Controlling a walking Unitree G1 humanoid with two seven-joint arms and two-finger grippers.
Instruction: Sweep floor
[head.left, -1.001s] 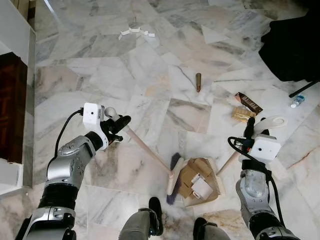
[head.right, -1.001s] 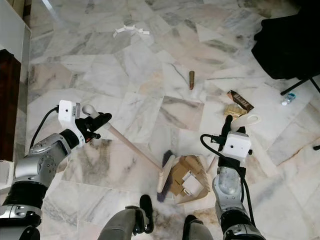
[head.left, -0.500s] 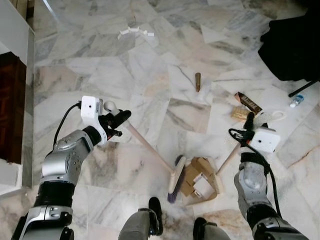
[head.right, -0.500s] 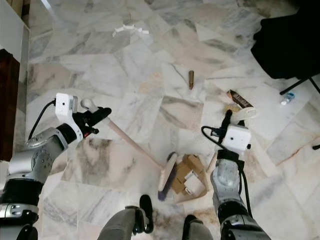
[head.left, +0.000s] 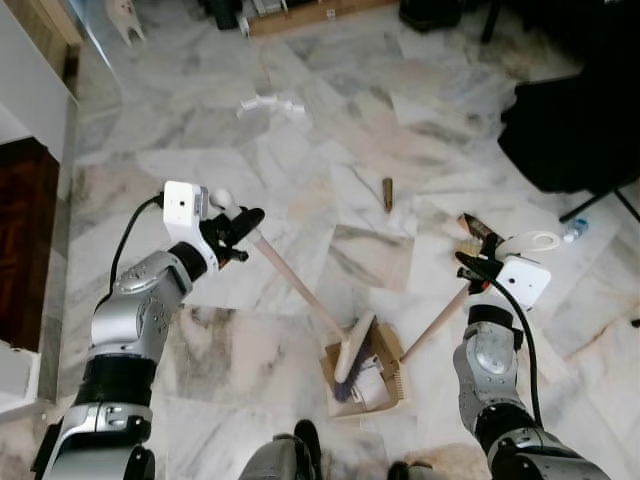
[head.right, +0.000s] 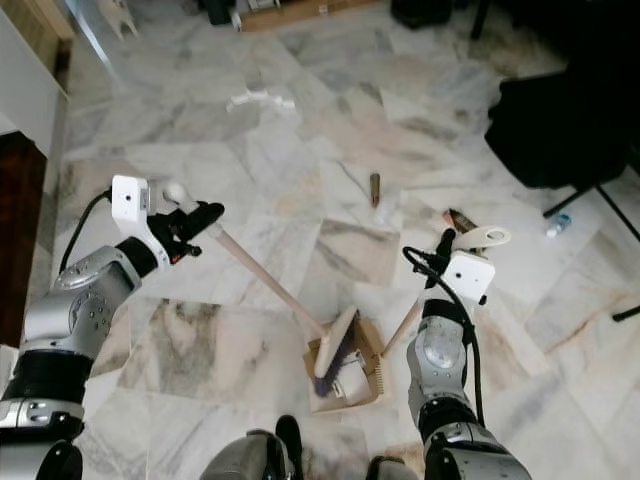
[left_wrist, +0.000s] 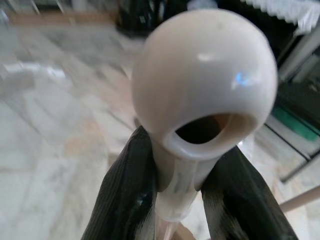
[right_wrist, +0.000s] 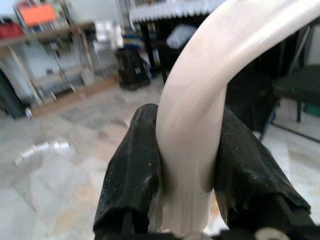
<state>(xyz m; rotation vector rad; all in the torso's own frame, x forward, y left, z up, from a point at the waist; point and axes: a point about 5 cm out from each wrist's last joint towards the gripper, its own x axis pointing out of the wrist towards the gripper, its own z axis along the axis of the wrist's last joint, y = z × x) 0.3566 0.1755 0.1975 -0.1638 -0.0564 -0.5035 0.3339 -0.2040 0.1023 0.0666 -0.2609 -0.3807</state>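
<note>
My left gripper (head.left: 235, 222) is shut on the top of the broom handle (head.left: 295, 285), just below its white knob (left_wrist: 202, 75). The wooden handle slants down to the brush head (head.left: 350, 358), which rests inside the cream dustpan (head.left: 392, 352) in front of my feet. Pale cardboard scraps (head.left: 370, 385) lie in the pan under the bristles. My right gripper (head.left: 478, 268) is shut on the dustpan's stick (head.left: 435, 322) near its white loop grip (head.left: 530, 242); the black fingers (right_wrist: 132, 170) clamp that white grip.
Loose on the marble floor are a brown cylinder (head.left: 387, 194), a brown wrapper (head.left: 478, 228), white paper bits (head.left: 272, 103) and a small bottle (head.left: 573, 230). A black chair (head.left: 570, 130) stands at the right, dark wooden furniture (head.left: 25, 240) at the left.
The camera has risen and tilted forward, showing more floor. The brush head has moved over the scraps into the dustpan. Both grippers keep their hold.
</note>
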